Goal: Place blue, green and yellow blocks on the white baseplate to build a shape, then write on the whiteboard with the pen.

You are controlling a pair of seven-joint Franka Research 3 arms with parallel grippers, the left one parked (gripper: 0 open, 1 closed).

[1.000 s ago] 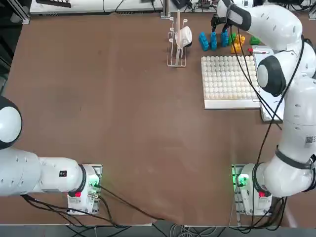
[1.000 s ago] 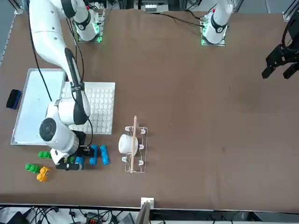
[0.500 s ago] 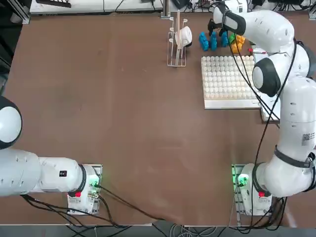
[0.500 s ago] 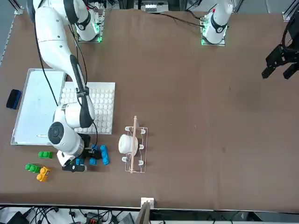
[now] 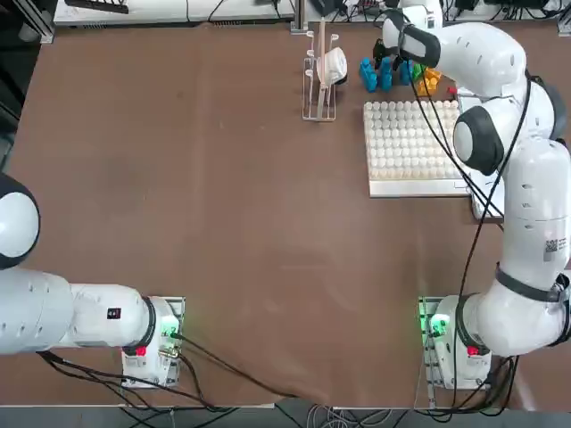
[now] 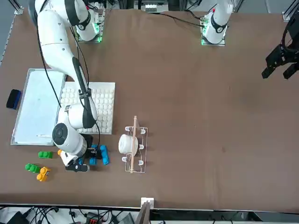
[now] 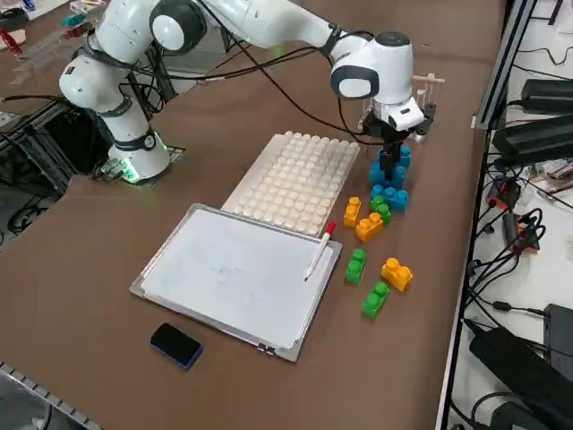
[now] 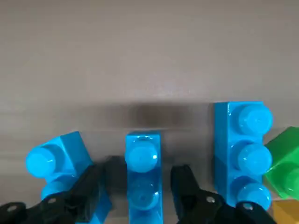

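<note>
Overhead, front, side views (wrist close) share blocks (image 5: 385, 73).

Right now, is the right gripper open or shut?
Open: the right gripper straddles the middle blue block, with a gap showing beside each fingertip.

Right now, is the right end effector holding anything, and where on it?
Nothing held yet. The right end effector is open, fingers either side of the middle blue block, gaps visible on both sides.
</note>
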